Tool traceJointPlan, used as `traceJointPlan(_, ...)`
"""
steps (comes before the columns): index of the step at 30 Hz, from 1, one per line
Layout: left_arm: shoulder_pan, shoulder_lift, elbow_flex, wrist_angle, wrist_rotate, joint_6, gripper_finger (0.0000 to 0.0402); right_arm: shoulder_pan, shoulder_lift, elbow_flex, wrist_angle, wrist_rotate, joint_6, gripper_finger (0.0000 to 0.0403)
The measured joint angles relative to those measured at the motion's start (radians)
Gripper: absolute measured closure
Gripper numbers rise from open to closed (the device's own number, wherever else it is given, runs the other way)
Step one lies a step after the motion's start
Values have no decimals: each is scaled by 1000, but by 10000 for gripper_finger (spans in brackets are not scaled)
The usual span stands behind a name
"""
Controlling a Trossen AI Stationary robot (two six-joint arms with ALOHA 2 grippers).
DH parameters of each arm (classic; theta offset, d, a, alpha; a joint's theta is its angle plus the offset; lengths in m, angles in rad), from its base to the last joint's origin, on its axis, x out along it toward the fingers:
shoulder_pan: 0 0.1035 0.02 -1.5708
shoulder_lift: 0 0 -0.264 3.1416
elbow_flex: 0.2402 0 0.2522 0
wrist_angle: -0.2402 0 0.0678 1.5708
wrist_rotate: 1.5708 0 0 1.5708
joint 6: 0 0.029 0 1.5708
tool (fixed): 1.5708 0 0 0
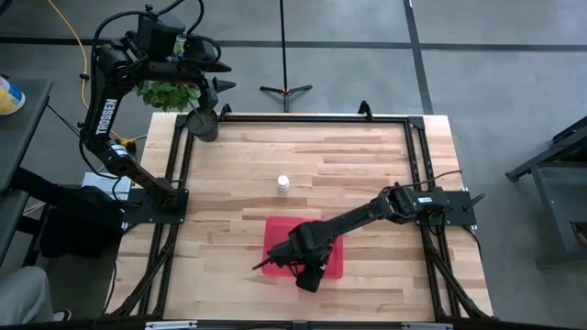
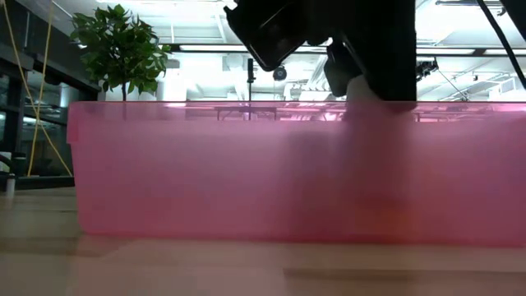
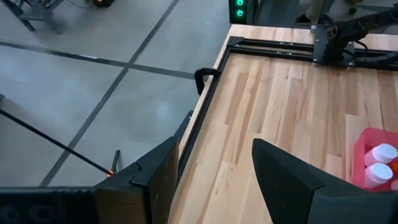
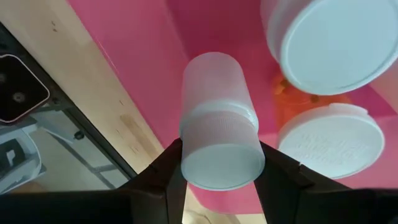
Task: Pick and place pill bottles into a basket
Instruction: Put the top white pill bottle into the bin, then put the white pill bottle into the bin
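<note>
Readable lettering: one brand name

The word "TROSSEN" runs in white capitals along the left arm (image 1: 97, 112), seen from above. Raised lettering on a bottle cap (image 4: 329, 142) in the red tray (image 4: 205, 37) is too faint to read.

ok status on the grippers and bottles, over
Right gripper shut on a pill bottle over the red tray. Left gripper open, parked at the table's far left corner. One bottle waits mid-table, path clear.
</note>
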Motion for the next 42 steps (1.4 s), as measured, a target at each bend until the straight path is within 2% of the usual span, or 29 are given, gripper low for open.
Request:
traceJointPlan(26, 0, 0, 0, -6, 8, -1, 165, -49, 27, 0, -16, 40, -54, 257)
traceJointPlan(36, 0, 0, 0, -6, 8, -1, 165, -46, 27, 0, -20, 60, -69, 197)
traceJointPlan(42, 0, 0, 0, -6, 8, -1, 165, -46, 27, 0, -40, 59, -69, 178)
